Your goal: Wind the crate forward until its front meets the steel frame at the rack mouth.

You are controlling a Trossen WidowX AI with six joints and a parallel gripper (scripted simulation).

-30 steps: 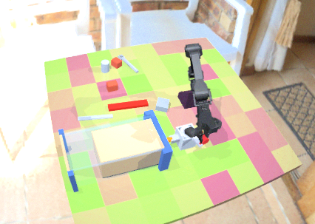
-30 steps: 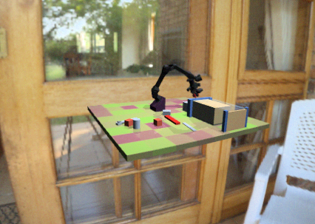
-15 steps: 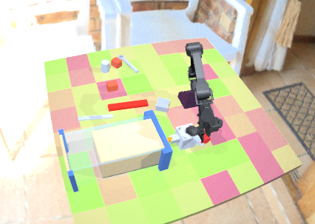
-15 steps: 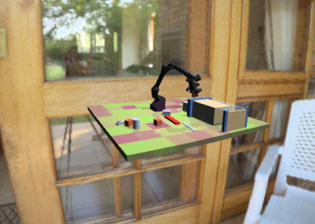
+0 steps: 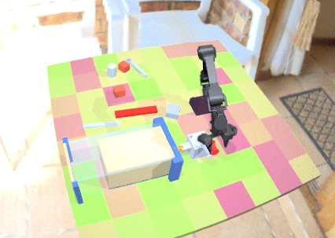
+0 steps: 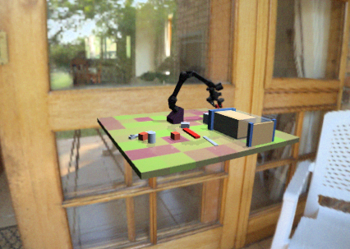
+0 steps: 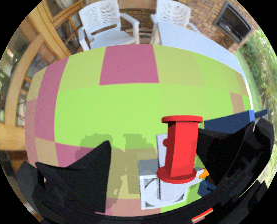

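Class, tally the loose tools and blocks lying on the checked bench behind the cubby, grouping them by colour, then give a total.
Red: 3 (cube, cube, long flat bar)
Grey or silver: 4 (short cylinder, small box, thin rod, flat strip)
Total: 7

We see strong daylight washing out the top view's left side into white glare. Soft shadows fall beside the arm point(image 5: 212, 89) on the bench point(image 5: 236, 199). The exterior background is blurred; the wrist view bends heavily inside a black circular border.
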